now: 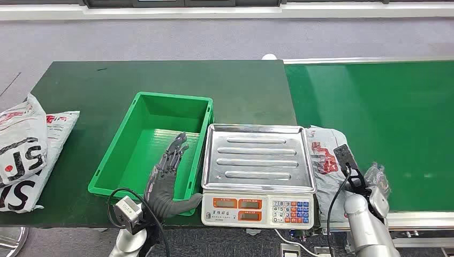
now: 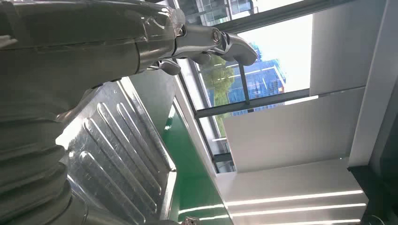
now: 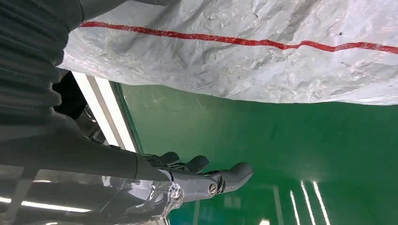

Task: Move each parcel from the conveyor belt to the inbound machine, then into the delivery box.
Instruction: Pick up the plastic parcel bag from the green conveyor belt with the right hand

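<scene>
1. Two green surfaces fill the head view: the dark green table (image 1: 160,80) on the left, the brighter conveyor belt (image 1: 385,107) on the right.
2. The inbound machine (image 1: 258,171), a scale with a ribbed steel tray, sits at the table's near edge; the green delivery box (image 1: 155,144) stands just beside it, on its left.
3. One grey parcel (image 1: 324,160) lies on the belt's near left corner, touching the machine's right side; its long axis runs from near to far.
4. The right hand (image 1: 369,184) is at the parcel's near right edge, fingers (image 3: 232,176) stretched out; it does not grip the parcel.
5. The left hand (image 1: 168,171) hovers over the box, fingers stretched out, holding nothing.
6. Two more white bags (image 1: 24,150) lie at the table's left end.
</scene>
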`<control>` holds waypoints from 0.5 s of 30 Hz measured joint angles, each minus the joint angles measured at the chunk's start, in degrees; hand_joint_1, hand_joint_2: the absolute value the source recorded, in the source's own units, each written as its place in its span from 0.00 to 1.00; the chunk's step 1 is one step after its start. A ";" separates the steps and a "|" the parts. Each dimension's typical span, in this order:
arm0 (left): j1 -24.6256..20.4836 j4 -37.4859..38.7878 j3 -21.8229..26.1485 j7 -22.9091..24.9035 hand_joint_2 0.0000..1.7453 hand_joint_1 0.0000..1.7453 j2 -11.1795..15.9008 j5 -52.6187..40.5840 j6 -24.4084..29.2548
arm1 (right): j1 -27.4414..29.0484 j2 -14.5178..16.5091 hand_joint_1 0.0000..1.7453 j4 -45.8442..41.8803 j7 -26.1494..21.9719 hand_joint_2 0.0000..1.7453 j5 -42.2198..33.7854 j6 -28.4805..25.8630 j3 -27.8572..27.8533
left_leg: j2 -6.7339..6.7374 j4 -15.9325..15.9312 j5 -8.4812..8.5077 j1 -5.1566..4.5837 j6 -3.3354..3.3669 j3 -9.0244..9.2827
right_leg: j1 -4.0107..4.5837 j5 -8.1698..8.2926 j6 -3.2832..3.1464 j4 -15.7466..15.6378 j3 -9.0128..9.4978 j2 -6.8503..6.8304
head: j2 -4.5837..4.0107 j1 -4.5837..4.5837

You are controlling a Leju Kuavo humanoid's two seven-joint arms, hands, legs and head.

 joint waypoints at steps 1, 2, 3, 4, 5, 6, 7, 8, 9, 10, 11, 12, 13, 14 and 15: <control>0.00 0.00 0.00 0.00 1.00 0.00 0.00 0.00 0.00 | -0.03 -0.01 0.00 0.09 0.00 1.00 0.01 0.01 0.00 | 0.00 0.00 0.00 0.00 0.00 0.00 | 0.00 0.00 0.00 0.00 0.00 0.00 | 0.00 0.00; 0.01 0.00 0.00 0.00 1.00 0.00 0.00 0.00 0.00 | -0.07 -0.02 0.00 0.20 0.00 1.00 0.06 0.17 0.00 | 0.00 0.00 0.00 0.00 0.00 0.00 | 0.00 0.00 0.00 0.00 0.00 0.00 | 0.00 0.00; 0.01 0.00 0.00 0.01 1.00 0.00 0.00 0.00 0.00 | -0.16 -0.04 0.00 0.40 -0.02 1.00 0.20 0.61 0.00 | 0.00 0.00 0.00 0.00 0.00 0.00 | 0.00 0.00 0.00 0.00 0.00 0.00 | 0.00 0.00; 0.01 0.00 0.00 0.02 1.00 0.00 0.00 0.00 0.00 | -0.26 -0.04 0.00 0.65 -0.17 1.00 0.42 1.58 0.00 | 0.01 0.00 0.00 0.00 0.00 0.01 | 0.00 0.00 0.00 0.00 0.00 0.00 | 0.00 0.00; 0.01 0.01 0.00 0.05 1.00 0.00 0.00 0.00 0.00 | -0.38 -0.05 0.00 1.00 -0.52 1.00 0.63 3.04 0.00 | 0.01 0.00 0.00 0.00 0.00 0.01 | 0.00 0.00 0.00 0.00 0.00 0.00 | 0.00 0.00; 0.01 0.04 -0.01 0.09 1.00 0.00 0.00 0.00 0.00 | -0.51 -0.05 0.00 1.46 -1.12 1.00 0.77 4.84 0.00 | 0.01 0.00 0.00 0.00 0.00 0.01 | 0.00 0.00 0.00 0.00 0.00 0.01 | 0.00 0.00; -0.01 0.12 0.00 0.12 1.00 0.00 0.00 0.00 0.00 | -0.66 -0.06 0.00 2.07 -2.01 1.00 0.70 6.93 0.00 | 0.01 0.00 0.00 0.00 0.00 0.01 | 0.00 0.00 0.00 0.00 0.00 0.01 | 0.00 0.00; -0.09 0.26 0.00 0.14 1.00 0.00 0.00 0.00 0.00 | -0.85 -0.07 0.00 2.83 -3.10 1.00 0.47 8.97 0.00 | 0.01 0.00 0.00 0.00 0.00 0.01 | 0.01 0.00 0.00 0.00 0.00 0.01 | 0.00 0.00; -0.27 0.50 0.00 0.15 1.00 0.00 0.00 0.01 0.00 | -1.16 -0.09 0.00 3.81 -4.35 1.00 0.16 11.07 0.00 | 0.01 0.00 0.00 0.00 0.00 0.02 | 0.01 0.00 0.00 0.00 -0.01 0.01 | 0.00 0.00; -0.58 0.82 0.00 0.16 1.00 0.00 -0.01 0.02 0.00 | -1.57 -0.14 0.00 4.95 -5.62 1.00 -0.15 13.10 0.00 | 0.01 0.00 0.00 0.00 0.00 0.02 | 0.01 0.00 0.00 0.00 -0.01 0.01 | 0.00 0.00; -0.97 1.20 0.00 0.16 1.00 0.00 -0.02 0.03 0.01 | -2.08 -0.24 0.00 6.21 -6.68 1.00 -0.41 14.72 0.01 | 0.02 0.00 0.00 0.01 0.00 0.02 | 0.01 0.00 0.00 0.00 0.00 0.01 | 0.00 0.00; -1.40 1.60 0.00 0.17 1.00 0.00 -0.04 0.04 0.07 | -2.64 -0.38 0.04 7.51 -7.44 1.00 -0.61 15.90 0.01 | 0.02 0.00 0.01 0.01 0.00 0.03 | 0.01 0.00 0.00 0.00 0.01 0.02 | 0.00 0.00; -1.75 1.92 -0.01 0.20 1.00 0.00 -0.07 0.06 0.20 | -3.16 -0.55 0.29 8.70 -7.85 1.00 -0.76 16.54 0.02 | 0.03 0.00 0.00 0.01 0.00 0.05 | 0.02 0.00 0.00 0.00 0.02 0.03 | 0.01 0.00; -1.98 2.19 -0.01 0.25 1.00 0.00 -0.09 0.08 0.34 | -3.64 -0.73 0.54 9.78 -7.97 1.00 -0.93 16.77 0.04 | 0.04 0.00 0.00 0.01 0.00 0.07 | 0.02 0.00 0.00 0.00 0.04 0.04 | 0.01 0.00; -2.10 2.37 0.00 0.32 1.00 0.00 -0.11 0.10 0.51 | -4.10 -0.88 0.79 10.70 -7.92 1.00 -1.09 16.85 0.08 | 0.06 0.00 -0.01 0.01 0.01 0.10 | 0.02 0.01 0.00 0.00 0.05 0.06 | 0.01 0.00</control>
